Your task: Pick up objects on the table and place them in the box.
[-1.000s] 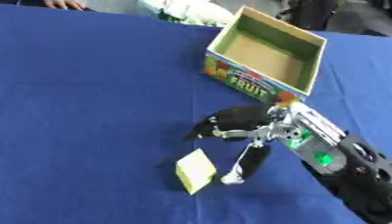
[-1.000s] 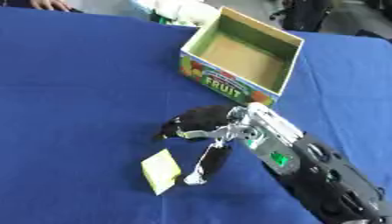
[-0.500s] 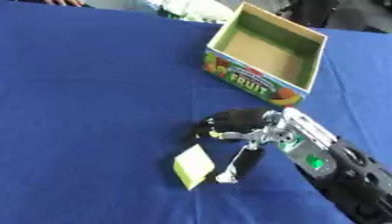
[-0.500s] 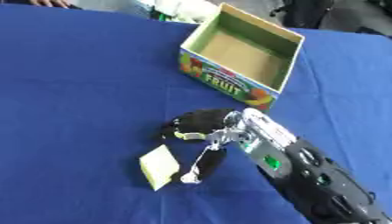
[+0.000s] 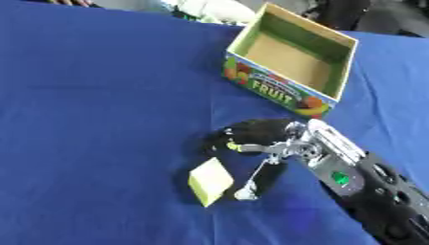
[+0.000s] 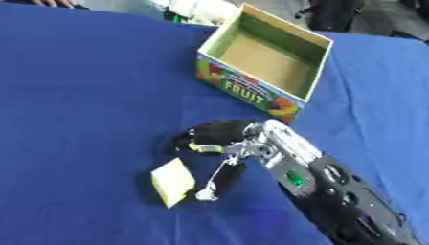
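1. A blue cloth-covered table (image 5: pixel 92 95) fills the view. An open cardboard box (image 5: pixel 344 60) printed with fruit stands at the back, just right of centre, its inside empty so far as can be seen, ready to take what is picked up.
2. A pale yellow block (image 5: pixel 209 181), the 1 loose object in view, lies on the cloth nearer the robot and well apart from the box.
3. The robot's right hand (image 5: pixel 261 139) reaches in from the lower right. Its dark fingers (image 5: pixel 231 139) spread above and just beyond the block, while a slim silver thumb (image 5: pixel 254 179) points down just beside the block's right edge.
4. The hand looks part open and holds nothing; whether the thumb tip touches the block is hard to tell.
5. This straddling pose suggests it is lining up to pinch the block from 2 sides.
6. The left hand is not visible.
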`<state>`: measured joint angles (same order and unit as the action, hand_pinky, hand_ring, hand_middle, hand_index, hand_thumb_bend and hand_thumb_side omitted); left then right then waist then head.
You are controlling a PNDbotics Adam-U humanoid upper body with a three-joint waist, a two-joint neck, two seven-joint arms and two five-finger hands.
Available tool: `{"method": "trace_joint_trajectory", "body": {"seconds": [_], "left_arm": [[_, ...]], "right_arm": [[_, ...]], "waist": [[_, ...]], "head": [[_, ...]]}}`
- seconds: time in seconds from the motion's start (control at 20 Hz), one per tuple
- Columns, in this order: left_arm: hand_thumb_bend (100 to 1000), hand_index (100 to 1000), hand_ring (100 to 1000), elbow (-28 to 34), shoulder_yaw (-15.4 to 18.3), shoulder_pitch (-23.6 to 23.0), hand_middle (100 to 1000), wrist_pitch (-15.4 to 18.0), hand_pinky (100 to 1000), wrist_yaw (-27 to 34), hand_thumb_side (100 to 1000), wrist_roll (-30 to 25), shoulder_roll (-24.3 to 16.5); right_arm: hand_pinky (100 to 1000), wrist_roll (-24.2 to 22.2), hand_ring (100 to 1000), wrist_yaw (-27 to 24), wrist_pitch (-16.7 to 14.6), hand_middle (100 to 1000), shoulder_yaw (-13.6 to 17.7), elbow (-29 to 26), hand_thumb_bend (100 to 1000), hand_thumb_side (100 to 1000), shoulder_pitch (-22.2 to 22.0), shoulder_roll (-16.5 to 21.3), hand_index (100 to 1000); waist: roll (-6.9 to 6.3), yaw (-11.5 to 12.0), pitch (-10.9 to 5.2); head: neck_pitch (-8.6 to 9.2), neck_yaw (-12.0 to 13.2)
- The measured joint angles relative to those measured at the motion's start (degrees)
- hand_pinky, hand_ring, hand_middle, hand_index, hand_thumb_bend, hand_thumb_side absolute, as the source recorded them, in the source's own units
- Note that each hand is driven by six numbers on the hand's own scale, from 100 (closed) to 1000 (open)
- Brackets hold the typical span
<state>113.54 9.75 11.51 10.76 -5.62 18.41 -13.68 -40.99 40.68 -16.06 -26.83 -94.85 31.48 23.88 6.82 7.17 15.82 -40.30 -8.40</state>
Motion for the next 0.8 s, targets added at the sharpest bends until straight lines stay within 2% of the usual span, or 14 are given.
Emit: {"method": "trace_joint_trajectory", "body": {"seconds": [0.4, 0.7, 0.8], "left_arm": [[240, 731, 713, 0.0, 0.0, 0.0, 935, -0.2, 828, 0.0, 831, -0.5, 0.0], [238, 731, 714, 0.0, 0.0, 0.0, 936, -0.3, 829, 0.0, 833, -0.9, 0.0], [238, 731, 715, 0.0, 0.0, 0.0, 936, -0.4, 829, 0.0, 834, -1.0, 0.0]], "right_arm": [[866, 4.9, 830, 0.8, -1.0, 562, -0.4, -1.0, 256, 484, -0.2, 0.4, 685], [846, 7.6, 795, 1.1, -1.5, 506, -0.3, -1.4, 136, 516, -0.2, 0.7, 636], [840, 8.5, 786, 1.1, -1.1, 492, -0.1, -1.8, 134, 519, -0.3, 0.7, 622]], "waist": [[0.00, 0.3, 0.06], [-0.01, 0.3, 0.05], [-0.02, 0.3, 0.05]], "head": [[0.00, 0.0], [-0.01, 0.0], [-0.01, 0.0]]}}
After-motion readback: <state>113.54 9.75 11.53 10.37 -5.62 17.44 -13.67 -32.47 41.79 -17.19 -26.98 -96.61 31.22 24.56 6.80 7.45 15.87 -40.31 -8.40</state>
